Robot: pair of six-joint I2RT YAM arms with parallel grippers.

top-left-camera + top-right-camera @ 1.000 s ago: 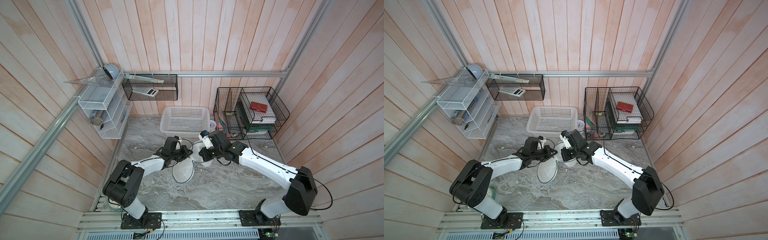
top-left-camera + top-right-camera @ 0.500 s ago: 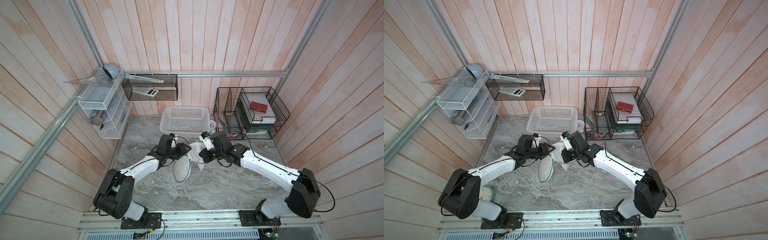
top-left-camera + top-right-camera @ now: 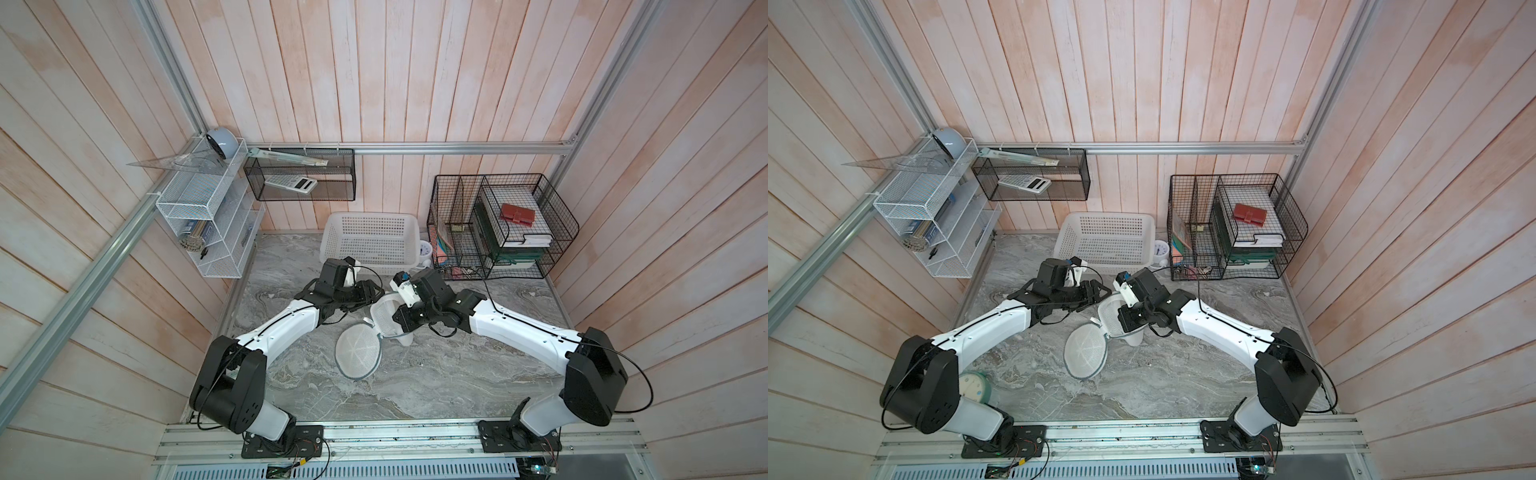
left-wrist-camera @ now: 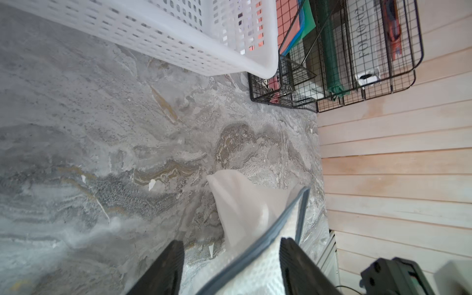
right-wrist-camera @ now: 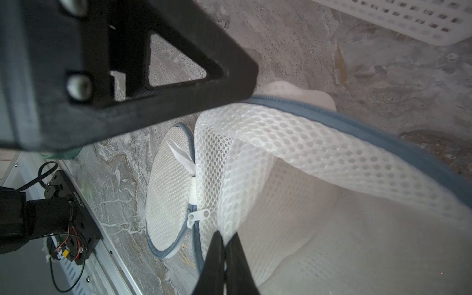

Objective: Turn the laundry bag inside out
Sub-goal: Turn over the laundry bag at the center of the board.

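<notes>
Laundry bag (image 3: 384, 318), white mesh, middle of the worktop (image 3: 457, 374): left fingers (image 4: 173, 265), shut a second ago, now stand spread and empty astride its grey rim; right fingers (image 5: 214, 265) stay pinched on the mesh wall; inversion likely awaits a fresh left grip.

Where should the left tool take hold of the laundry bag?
Probably on the laundry bag at its grey-trimmed rim, away from the right tool and its pinch. Come from the left arm's side: that stiff edge stands raised and runs through the open left tool.
</notes>
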